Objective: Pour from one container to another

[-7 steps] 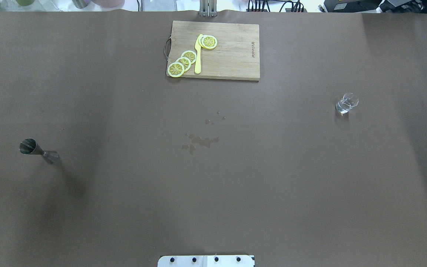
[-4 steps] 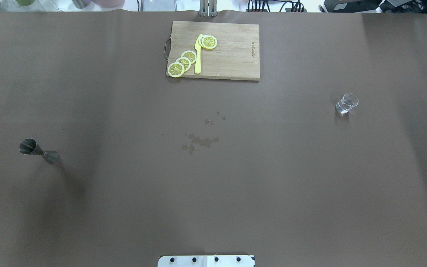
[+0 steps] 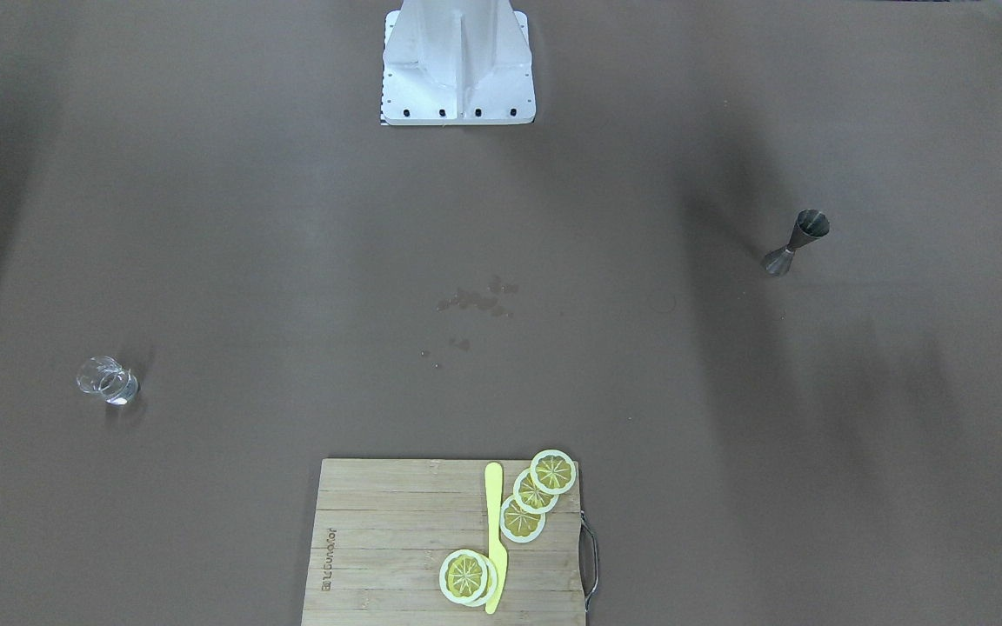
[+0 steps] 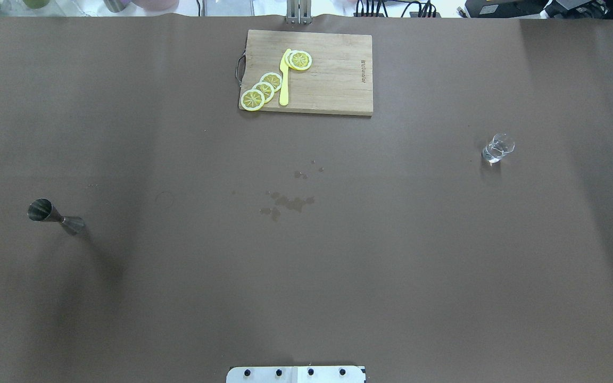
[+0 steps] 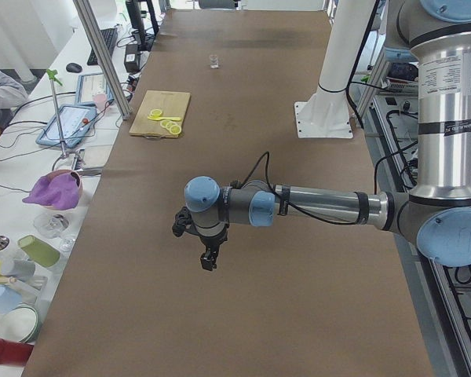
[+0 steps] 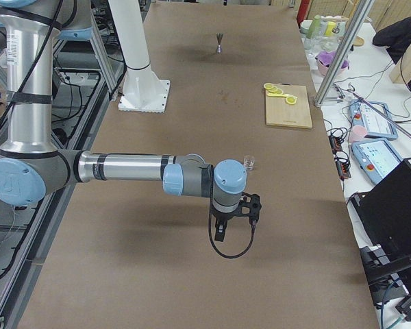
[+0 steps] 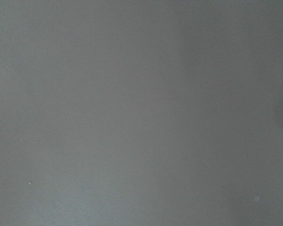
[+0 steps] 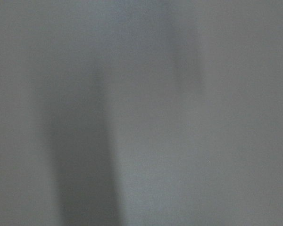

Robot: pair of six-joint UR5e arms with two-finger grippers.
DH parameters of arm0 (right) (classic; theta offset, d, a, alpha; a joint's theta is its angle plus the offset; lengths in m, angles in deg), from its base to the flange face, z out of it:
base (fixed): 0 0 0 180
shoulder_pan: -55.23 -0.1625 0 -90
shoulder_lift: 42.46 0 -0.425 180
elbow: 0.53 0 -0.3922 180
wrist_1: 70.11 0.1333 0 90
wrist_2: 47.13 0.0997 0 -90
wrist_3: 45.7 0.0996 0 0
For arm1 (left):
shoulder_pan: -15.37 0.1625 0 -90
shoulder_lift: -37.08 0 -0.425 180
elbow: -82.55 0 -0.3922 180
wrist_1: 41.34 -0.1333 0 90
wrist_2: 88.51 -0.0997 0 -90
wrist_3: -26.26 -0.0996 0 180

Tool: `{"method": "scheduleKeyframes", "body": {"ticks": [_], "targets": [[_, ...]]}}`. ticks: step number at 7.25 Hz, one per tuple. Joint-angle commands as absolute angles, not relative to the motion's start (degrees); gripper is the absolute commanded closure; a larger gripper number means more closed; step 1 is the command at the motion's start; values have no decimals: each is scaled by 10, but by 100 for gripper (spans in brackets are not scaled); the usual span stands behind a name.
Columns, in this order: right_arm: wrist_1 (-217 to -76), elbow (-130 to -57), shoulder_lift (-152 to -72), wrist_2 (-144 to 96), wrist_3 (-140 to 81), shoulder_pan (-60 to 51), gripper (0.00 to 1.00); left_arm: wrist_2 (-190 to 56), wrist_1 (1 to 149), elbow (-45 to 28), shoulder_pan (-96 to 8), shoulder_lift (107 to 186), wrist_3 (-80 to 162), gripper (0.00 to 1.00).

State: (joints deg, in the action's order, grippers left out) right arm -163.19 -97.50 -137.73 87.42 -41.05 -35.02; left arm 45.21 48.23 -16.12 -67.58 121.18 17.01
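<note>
The brown counter (image 4: 306, 276) spans the scene. The left gripper (image 5: 208, 262) and right gripper (image 6: 220, 234) hang over its ends; open or closed, I cannot tell. A cutting board (image 4: 333, 80) lies far, centre. The jigger (image 4: 54, 215) stands left, the glass (image 4: 496, 149) right, well apart.

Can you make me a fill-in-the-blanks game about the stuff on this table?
1. The lemon slices lie on the wooden cutting board, next to a ____ knife.
2. The clear glass stands on the robot's ____ side.
3. The metal jigger stands on the robot's ____ side.
Missing words: yellow; right; left.
</note>
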Motion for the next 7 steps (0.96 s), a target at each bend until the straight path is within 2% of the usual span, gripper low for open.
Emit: {"method": "scheduleKeyframes", "body": {"ticks": [1,6,7], "targets": [[-1629,-972,-1377,874,-411,-350,0,449,483,-149,-673,1220,171,2],[-1630,-972,-1377,874,-412,-350,0,445,493,-99,-687,1238,172,2],[-1630,-972,-1377,874,-412,-349,0,449,492,-76,-739,1242,172,2]]}}
